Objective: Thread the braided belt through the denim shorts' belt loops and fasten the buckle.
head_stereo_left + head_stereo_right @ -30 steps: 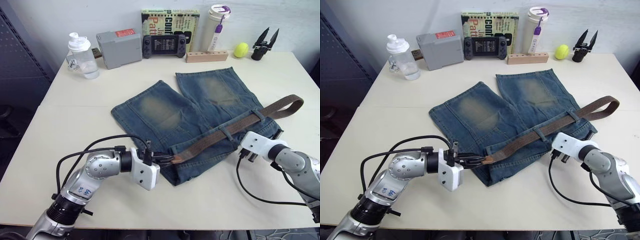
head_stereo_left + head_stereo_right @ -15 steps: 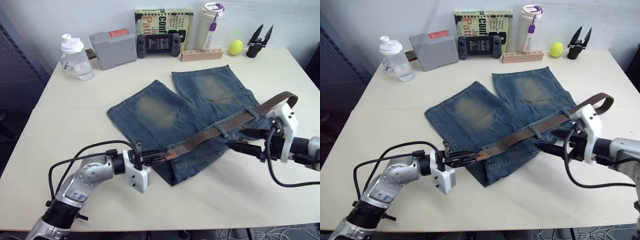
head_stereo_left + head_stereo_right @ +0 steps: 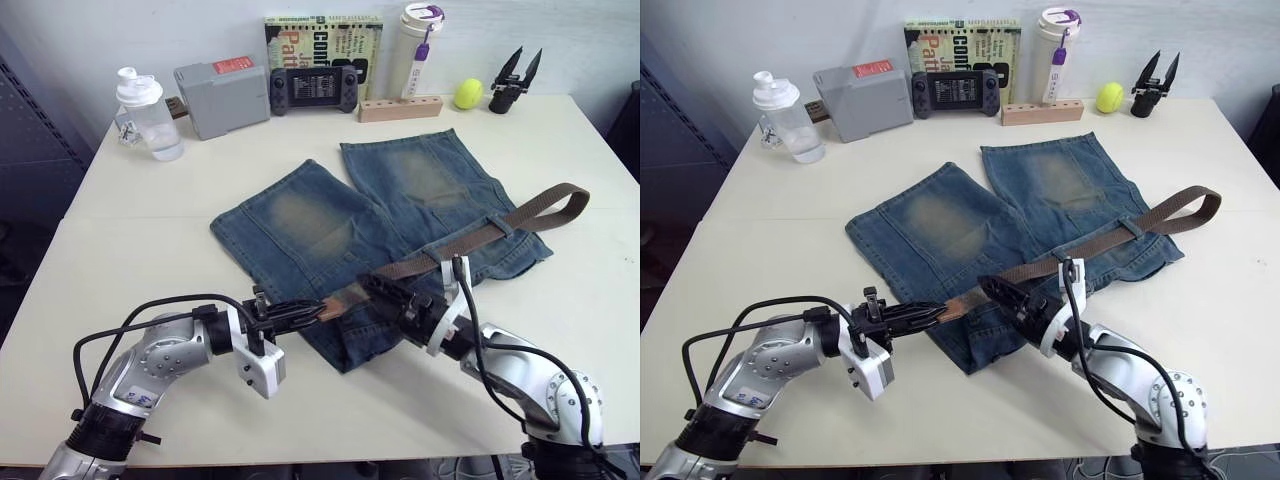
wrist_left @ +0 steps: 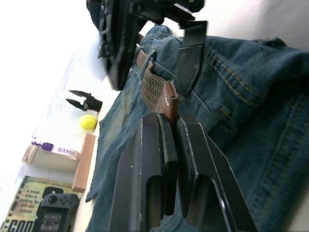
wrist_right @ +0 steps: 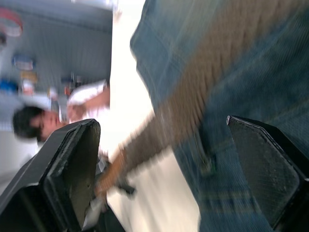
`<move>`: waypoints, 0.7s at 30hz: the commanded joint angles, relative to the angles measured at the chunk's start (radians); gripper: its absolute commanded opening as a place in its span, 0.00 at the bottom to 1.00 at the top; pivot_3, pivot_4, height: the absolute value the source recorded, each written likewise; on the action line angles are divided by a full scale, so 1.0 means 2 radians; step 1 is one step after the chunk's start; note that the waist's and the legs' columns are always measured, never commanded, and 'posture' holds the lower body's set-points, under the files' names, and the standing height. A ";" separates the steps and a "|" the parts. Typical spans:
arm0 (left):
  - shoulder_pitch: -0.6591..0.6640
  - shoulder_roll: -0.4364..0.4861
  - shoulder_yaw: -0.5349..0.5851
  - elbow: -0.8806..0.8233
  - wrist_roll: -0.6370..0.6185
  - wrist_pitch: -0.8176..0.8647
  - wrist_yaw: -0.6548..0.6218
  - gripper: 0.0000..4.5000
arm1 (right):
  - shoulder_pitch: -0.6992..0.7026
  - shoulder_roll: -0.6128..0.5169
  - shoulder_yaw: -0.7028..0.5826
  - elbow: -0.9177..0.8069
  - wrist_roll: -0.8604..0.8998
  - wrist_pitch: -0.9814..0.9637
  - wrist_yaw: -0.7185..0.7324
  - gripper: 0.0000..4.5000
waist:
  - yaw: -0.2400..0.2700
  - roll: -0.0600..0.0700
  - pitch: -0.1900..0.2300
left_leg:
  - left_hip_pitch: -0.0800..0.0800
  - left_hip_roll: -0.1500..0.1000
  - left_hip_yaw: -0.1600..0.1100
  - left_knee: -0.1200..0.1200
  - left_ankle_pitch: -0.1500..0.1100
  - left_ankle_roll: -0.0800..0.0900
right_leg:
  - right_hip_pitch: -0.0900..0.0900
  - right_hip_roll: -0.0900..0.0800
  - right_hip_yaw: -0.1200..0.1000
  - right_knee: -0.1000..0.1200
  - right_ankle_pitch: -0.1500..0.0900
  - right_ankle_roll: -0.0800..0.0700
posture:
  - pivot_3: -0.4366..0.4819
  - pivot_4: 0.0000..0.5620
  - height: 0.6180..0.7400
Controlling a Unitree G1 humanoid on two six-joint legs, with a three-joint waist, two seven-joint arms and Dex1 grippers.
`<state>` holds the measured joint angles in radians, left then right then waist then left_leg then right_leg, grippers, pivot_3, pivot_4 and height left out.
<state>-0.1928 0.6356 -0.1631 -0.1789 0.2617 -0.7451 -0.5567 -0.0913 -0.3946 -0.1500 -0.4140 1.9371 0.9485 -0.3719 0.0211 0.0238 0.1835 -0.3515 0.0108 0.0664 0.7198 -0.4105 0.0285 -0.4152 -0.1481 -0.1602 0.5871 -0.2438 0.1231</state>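
The table (image 3: 560, 150) is the biggest thing here, with open room on every side of the denim shorts (image 3: 380, 235), which serve as landmark: they lie flat mid-table, legs toward the far edge, waistband toward the robot. The braided belt (image 3: 480, 232) runs along that waistband, passed under at least two belt loops (image 3: 503, 226) on the shorts' right half; its right end curls in a free loop past the shorts' right edge, well clear of the table edge. Its tan leather end (image 4: 170, 99) sits at the shorts' near left corner, clenched between the fingers of the left gripper (image 3: 308, 312), which points along the belt's long axis from the left. I cannot make out the buckle. The right gripper (image 3: 385, 292) hovers over the waistband just right of that pinch, fingers spread wide and empty, the belt passing between them. So the belt's axis lies left to right across the waistband, and the left gripper already has its end; the bare table left of the shorts gives room to draw it on
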 commanded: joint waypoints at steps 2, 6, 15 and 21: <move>0.010 0.006 0.005 -0.025 -0.009 0.002 0.002 0.00 | -0.005 0.076 0.004 -0.039 0.018 -0.102 -0.104 0.84 | 0.001 0.000 0.000 | 0.000 0.000 0.000 0.000 0.000 0.000 | 0.000 0.000 0.000 0.000 0.000 0.000 | 0.48 0.27 0.85; 0.010 0.007 0.003 -0.028 -0.009 0.006 0.000 0.00 | -0.006 0.092 0.009 -0.054 0.018 -0.122 -0.130 0.44 | 0.000 0.000 0.000 | 0.000 0.000 0.001 0.000 0.000 0.000 | -0.001 0.000 0.000 0.000 0.000 0.000 | 0.48 0.27 0.85; 0.028 0.013 -0.009 -0.044 -0.050 0.054 -0.030 0.49 | -0.017 0.083 -0.012 -0.049 0.018 -0.143 -0.129 0.00 | 0.000 0.000 0.000 | 0.000 0.001 0.001 0.000 0.000 0.000 | -0.001 0.000 0.001 0.000 0.000 0.000 | 0.48 0.27 0.85; 0.093 0.025 0.026 -0.079 -0.096 0.099 -0.033 0.49 | -0.022 0.014 -0.047 -0.016 0.002 -0.146 -0.081 0.00 | 0.000 0.000 0.000 | 0.000 0.001 0.001 -0.001 0.000 0.000 | -0.001 0.000 0.001 0.000 0.000 0.000 | 0.48 0.27 0.85</move>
<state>-0.0299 0.6775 -0.1489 -0.2794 0.1185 -0.5695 -0.6263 -0.1350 -0.3489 -0.2121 -0.4486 1.9451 0.6710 -0.5743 0.0218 0.0242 0.1835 -0.3521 0.0144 0.0684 0.7187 -0.4107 0.0290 -0.4177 -0.1480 -0.1577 0.5870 -0.2440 0.1228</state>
